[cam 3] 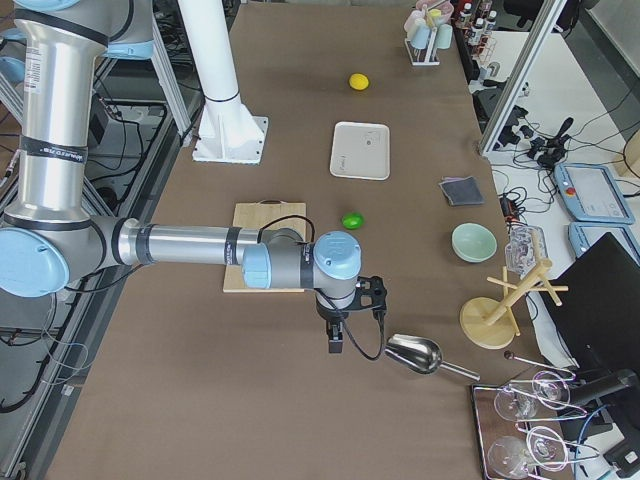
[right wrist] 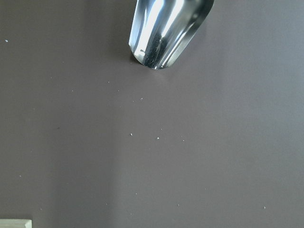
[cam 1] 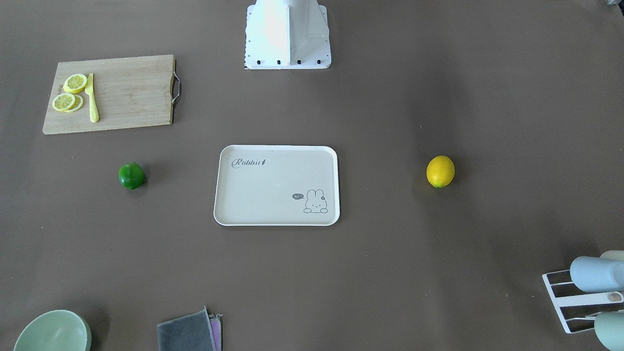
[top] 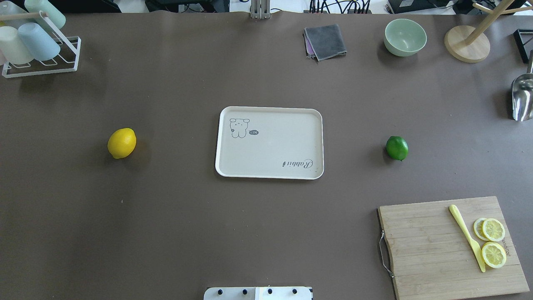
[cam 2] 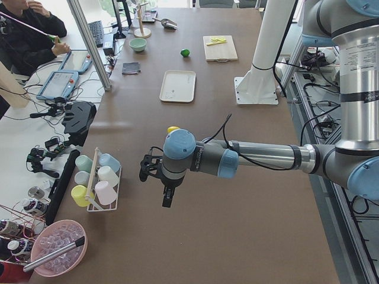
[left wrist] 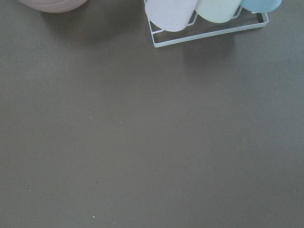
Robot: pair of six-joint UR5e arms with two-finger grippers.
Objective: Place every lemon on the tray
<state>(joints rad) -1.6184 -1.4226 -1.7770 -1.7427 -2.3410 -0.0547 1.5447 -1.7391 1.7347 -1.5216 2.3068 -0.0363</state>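
The cream tray (top: 270, 150) with the "Rabbit" script lies mid-table and holds nothing; it also shows in the front view (cam 1: 273, 190). The yellow lemon (top: 121, 143) lies on the table to the tray's left in the overhead view. The green lemon (top: 397, 148) lies to its right. Both are apart from the tray. My left gripper (cam 2: 167, 196) shows only in the exterior left view, above bare table near the cup rack. My right gripper (cam 3: 335, 340) shows in the exterior right view, near the metal scoop. I cannot tell whether either is open or shut.
A wooden cutting board (top: 433, 246) carries lemon slices (top: 493, 241) and a yellow knife (top: 466, 237) at the near right. A cup rack (top: 37, 54), grey cloth (top: 325, 41), green bowl (top: 405, 36), wooden stand (top: 466, 43) and metal scoop (top: 522, 98) line the far side.
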